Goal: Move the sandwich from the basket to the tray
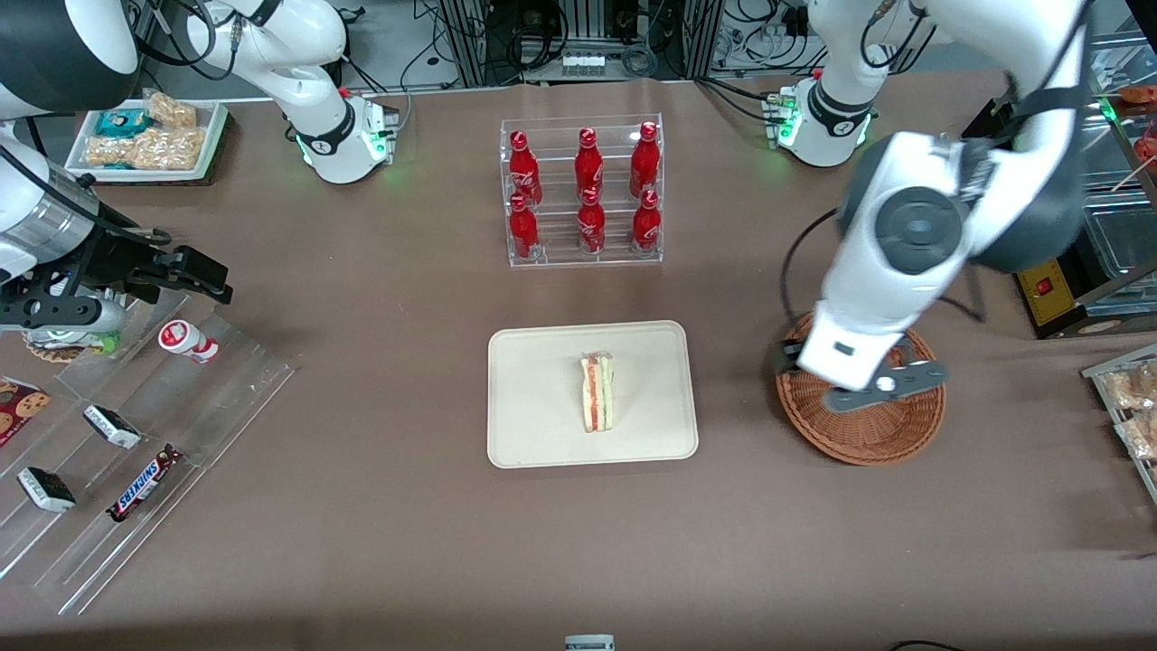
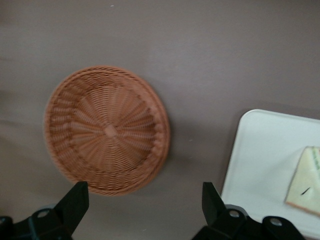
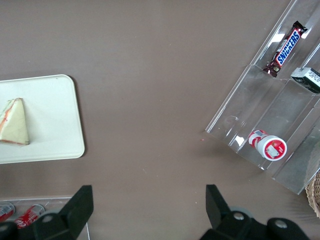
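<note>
i find the sandwich [image 1: 597, 391] lying on the cream tray [image 1: 542, 434], near its middle, with the red and green filling edge showing in the front view. the tray sits flat on the brown table [image 1: 407, 542], nearer the front camera than the clear rack [image 1: 583, 253] holding 6 red cola bottles [image 1: 588, 161].

the wicker basket [image 1: 877, 434] stands beside the tray toward the working arm's end of the table, apart from it, and the wrist view shows nothing inside the basket [image 2: 107, 130].

the gripper [image 1: 872, 384] hangs above the basket. from its own wrist camera i see the jaws [image 2: 145, 202] spread wide, both fingertips [image 2: 75, 200] apart with nothing between them, and the tray's corner [image 2: 260, 150] with the sandwich [image 2: 305, 180] alongside.

toward the parked arm's end, a stepped clear display [image 1: 136, 434] carries a snickers bar [image 1: 143, 482], 2 dark wrapped bars [image 1: 112, 426] and a small red-and-white bottle [image 1: 188, 341] lying on its side.
</note>
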Available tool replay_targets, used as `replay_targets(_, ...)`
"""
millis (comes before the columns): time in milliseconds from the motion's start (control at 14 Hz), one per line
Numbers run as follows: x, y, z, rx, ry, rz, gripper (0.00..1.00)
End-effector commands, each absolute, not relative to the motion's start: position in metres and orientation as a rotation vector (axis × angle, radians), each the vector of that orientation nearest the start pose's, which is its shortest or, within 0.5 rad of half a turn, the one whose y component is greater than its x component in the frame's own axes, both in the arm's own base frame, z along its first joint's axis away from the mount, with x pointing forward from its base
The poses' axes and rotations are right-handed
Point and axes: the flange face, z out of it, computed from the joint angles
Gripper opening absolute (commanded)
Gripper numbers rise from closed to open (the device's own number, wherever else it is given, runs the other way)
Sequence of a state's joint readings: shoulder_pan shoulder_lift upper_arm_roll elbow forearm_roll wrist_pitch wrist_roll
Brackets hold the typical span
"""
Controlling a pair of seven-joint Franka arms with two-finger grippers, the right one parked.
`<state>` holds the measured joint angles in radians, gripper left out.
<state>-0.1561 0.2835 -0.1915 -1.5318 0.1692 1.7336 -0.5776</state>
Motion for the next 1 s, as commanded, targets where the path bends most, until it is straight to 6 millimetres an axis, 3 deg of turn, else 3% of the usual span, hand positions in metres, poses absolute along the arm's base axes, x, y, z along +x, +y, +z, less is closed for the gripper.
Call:
replay_targets(0,0.594,-0.161,0.514,-3.005,-0.200,0.074,1.00)
replay_targets(143,0.582,-0.149,0.520,-3.013,-0.151,0.081,1.00)
replay_targets(214,0.580,-0.119,0.529,-3.029,-0.141,0.085,1.00)
replay_targets(429,0.563,-0.051,0.563,-3.104,0.034,0.074,1.00)
replay_targets(643,0.544,-0.017,0.601,-3.127,0.272,0.068,1.00)
replay_targets(786,0.540,-0.012,0.630,-3.125,0.344,0.027,1.00)
replay_targets(929,0.543,-0.012,0.639,-3.142,0.332,-0.005,1.00)
